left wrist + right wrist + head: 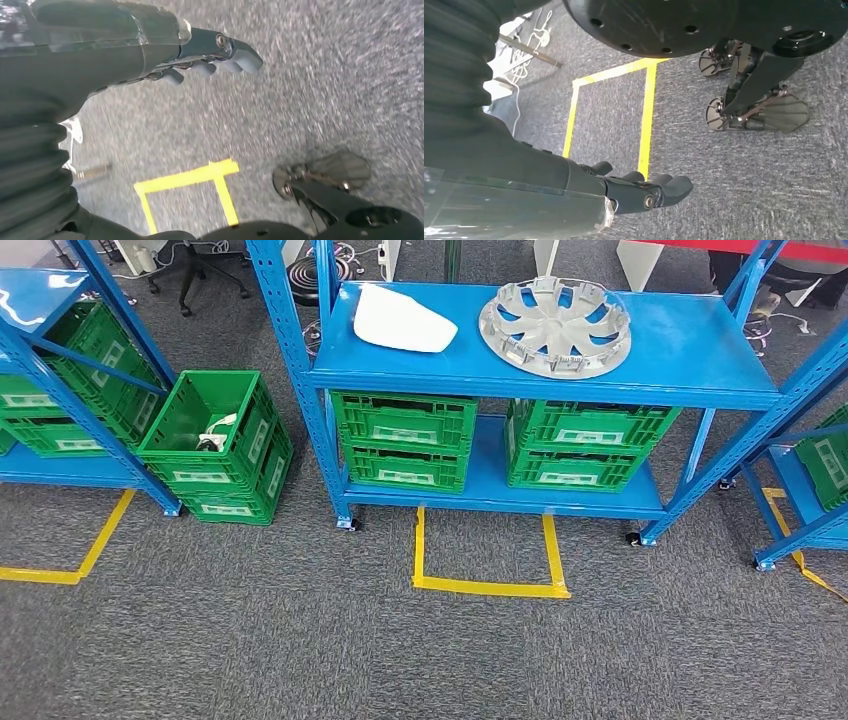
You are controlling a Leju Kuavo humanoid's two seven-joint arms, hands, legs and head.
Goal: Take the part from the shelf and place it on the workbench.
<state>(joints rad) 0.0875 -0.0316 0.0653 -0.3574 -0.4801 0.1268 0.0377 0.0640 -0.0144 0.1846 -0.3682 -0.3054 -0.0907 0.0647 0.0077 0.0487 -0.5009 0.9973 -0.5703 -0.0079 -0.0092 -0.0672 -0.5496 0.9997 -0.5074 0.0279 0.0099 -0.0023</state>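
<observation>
On the top board of the blue shelf [690, 350] straight ahead lie two parts. One is a smooth white shell-shaped part [400, 320] on the left, the other a round silver wheel cover [555, 325] on the right. My left hand [210, 57] hangs low over grey carpet, fingers stretched out and holding nothing. My right hand [644, 190] also hangs over the carpet, fingers extended and empty. Both hands are far from the shelf.
Green crates [405, 440] [580, 445] fill the shelf's lower board. Two stacked green crates [215, 445] stand on the floor to its left, with a small white item in the upper one. More blue racks with crates flank it, left [60, 360] and right [810, 470]. Yellow tape [490, 585] marks the carpet before the shelf.
</observation>
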